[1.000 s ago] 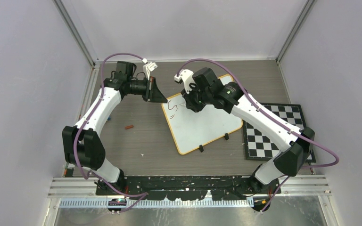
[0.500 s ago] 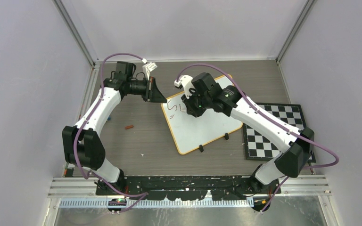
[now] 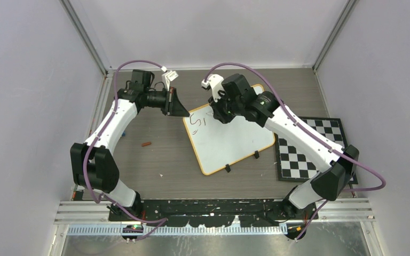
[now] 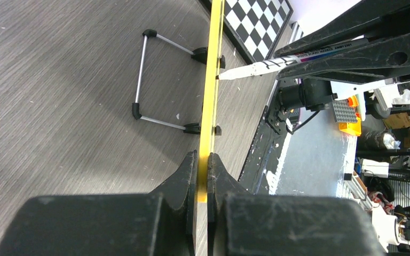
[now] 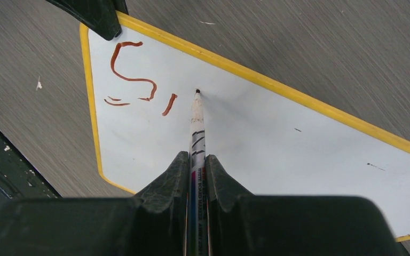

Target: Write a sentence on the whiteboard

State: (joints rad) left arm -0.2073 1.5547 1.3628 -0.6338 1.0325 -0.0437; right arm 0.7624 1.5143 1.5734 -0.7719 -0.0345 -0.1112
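Raised above the table (image 3: 155, 160): one whiteboard (image 3: 235, 141), long axis slanting near-left to far-right. Left hand (image 4: 203, 165) pinching its far-left corner rim; right hand (image 5: 197, 160) pinching one marker (image 5: 196, 114) — tip touching board, just right of the sentence (image 5: 131, 74) — an S plus one short stroke.

Reaches forward with the left arm (image 3: 109, 125) and the right arm (image 3: 299, 133), elbows bent outward. Pinches the whiteboard (image 3: 235, 144) rim in the left tool (image 4: 203, 160) (jaws pressed tight). Clamps a marker (image 5: 197, 120) in the right tool (image 5: 195, 159), pointing downward.
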